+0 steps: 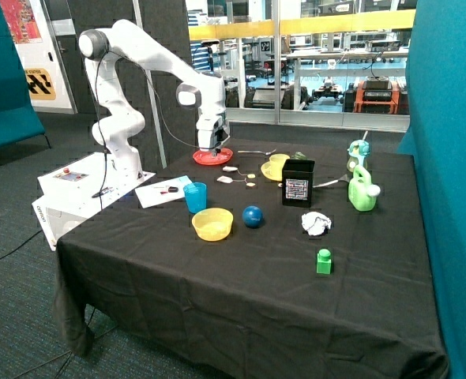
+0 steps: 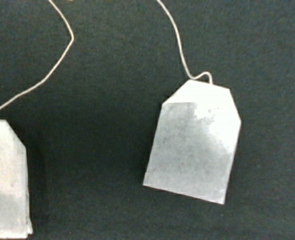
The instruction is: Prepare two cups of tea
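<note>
Two white tea bags lie flat on the black cloth, one (image 2: pixel 192 145) in full sight with its string curling away, the other (image 2: pixel 5 180) cut off at the picture's edge. From outside, both tea bags (image 1: pixel 230 168) (image 1: pixel 225 179) lie between the red plate (image 1: pixel 212 156) and the yellow cup (image 1: pixel 278 164) on its saucer. The gripper (image 1: pixel 214 148) hangs low over the red plate, just beside the tea bags. The blue cup (image 1: pixel 195 197) stands upright nearer the table's front, apart from the gripper. Nothing shows inside either cup.
A yellow bowl (image 1: pixel 212 223) and a blue ball (image 1: pixel 252 215) sit in front of the blue cup. A black box (image 1: pixel 298 181) stands by the yellow cup. A crumpled paper ball (image 1: pixel 315 223), a green block (image 1: pixel 324 261) and a green watering can (image 1: pixel 362 189) lie further along.
</note>
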